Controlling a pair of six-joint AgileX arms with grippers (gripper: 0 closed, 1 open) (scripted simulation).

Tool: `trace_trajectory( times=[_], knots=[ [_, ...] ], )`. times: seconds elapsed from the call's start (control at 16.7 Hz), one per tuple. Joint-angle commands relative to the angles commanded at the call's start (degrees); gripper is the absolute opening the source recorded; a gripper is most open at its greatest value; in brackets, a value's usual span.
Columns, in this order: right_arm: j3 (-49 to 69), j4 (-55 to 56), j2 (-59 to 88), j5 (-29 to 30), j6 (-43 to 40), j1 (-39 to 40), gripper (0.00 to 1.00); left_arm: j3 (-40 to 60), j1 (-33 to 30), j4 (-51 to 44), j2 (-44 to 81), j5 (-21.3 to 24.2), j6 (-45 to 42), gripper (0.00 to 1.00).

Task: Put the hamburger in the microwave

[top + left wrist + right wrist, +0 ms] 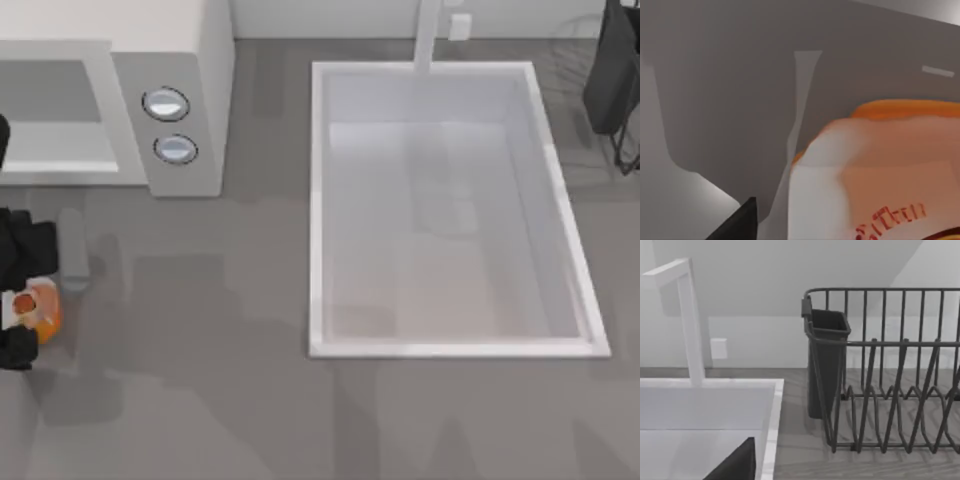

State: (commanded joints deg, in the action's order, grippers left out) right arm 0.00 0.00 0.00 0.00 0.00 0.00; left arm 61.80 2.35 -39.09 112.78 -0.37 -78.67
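- Presently, left tool (22,318): closed around the hamburger (40,308), at the near-left edge of the surface (200,400), well in front of the microwave (150,60).
- Hamburger: held just off or at the surface, which of the two cannot be told; its orange bun and a pale printed patch sit close up in the left wrist view (880,165).
- Step in hand, as judged: carrying after the grasp. The next move calls for a lift and a reach back toward the microwave's grey cavity (50,90), clearing its front sill.
- Left arm: low, dark links bunched at the surface's left edge, in front of the microwave.
- Right arm: parked far right of the microwave, beyond the sink (440,200), beside the dish rack (890,380); whether its tool is closed cannot be told.
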Motion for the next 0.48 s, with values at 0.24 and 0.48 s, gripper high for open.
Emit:
trace_trajectory(
  times=[0.24, 0.48],
  knots=[
    [0.0, 0.0, 0.0, 0.0, 0.0, 0.0, 1.00, 0.1, -0.1, -4.9, -4.1, -0.5, 0.6, 0.00],
    [0.0, 0.0, 0.0, 0.0, 0.0, 0.0, 1.00, -3.2, -0.9, -8.7, -7.2, -6.1, 0.3, 0.00]
  ],
)
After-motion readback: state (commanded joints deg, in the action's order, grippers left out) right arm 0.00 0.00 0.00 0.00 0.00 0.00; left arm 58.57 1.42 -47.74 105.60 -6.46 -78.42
